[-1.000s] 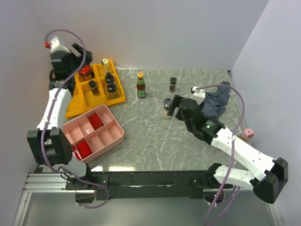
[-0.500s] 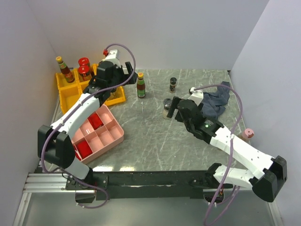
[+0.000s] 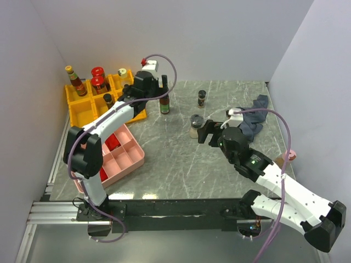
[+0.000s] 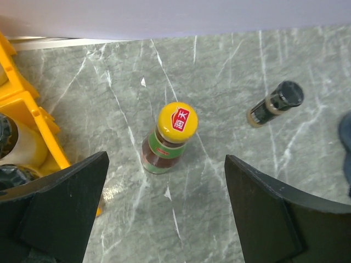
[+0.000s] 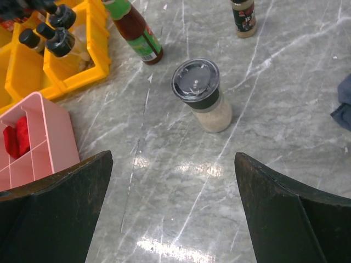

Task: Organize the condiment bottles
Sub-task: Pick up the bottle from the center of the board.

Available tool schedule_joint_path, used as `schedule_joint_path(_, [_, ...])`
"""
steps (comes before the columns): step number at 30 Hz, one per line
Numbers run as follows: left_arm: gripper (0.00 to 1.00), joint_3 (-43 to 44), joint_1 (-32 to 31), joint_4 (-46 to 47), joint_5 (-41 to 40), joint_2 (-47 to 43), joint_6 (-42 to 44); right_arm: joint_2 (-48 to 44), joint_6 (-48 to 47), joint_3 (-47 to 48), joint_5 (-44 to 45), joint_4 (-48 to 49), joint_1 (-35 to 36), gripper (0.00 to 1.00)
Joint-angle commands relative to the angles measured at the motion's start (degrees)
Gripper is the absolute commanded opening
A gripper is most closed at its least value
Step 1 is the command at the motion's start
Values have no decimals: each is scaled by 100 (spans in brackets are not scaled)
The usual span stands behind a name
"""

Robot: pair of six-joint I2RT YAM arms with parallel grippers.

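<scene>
In the left wrist view the yellow rack runs off the 9 o'clock edge, its jars half behind the left tool. The cloth is clipped at 3 o'clock. In the right wrist view the green-labelled bottle loses its cap at 12 o'clock. Overhead, the right arm's cable crosses a pink-capped bottle.

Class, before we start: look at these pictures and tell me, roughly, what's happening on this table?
Condiment bottles are being sorted into a yellow rack, which already holds several. The left gripper hangs open over a yellow-capped bottle standing on the table, jaws either side, not touching. The right gripper is open too, facing a clear-lidded shaker. A small black-capped jar stands loose farther back.
</scene>
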Motion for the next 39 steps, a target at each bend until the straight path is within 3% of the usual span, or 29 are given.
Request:
schedule_joint_path(1, [91, 483, -177, 318, -468, 219, 337, -6, -160, -49, -65, 352, -31, 100])
schedule_joint_path(17, [72, 1178, -274, 722, -715, 1283, 618, 20, -177, -101, -30, 396, -23, 100])
schedule_joint_path(28, [56, 1134, -283, 836, -767, 1345, 566, 29, -186, -93, -39, 422, -31, 100])
schedule_joint_path(39, [1, 1055, -292, 722, -697, 1073, 469, 3, -177, -84, -47, 414, -23, 100])
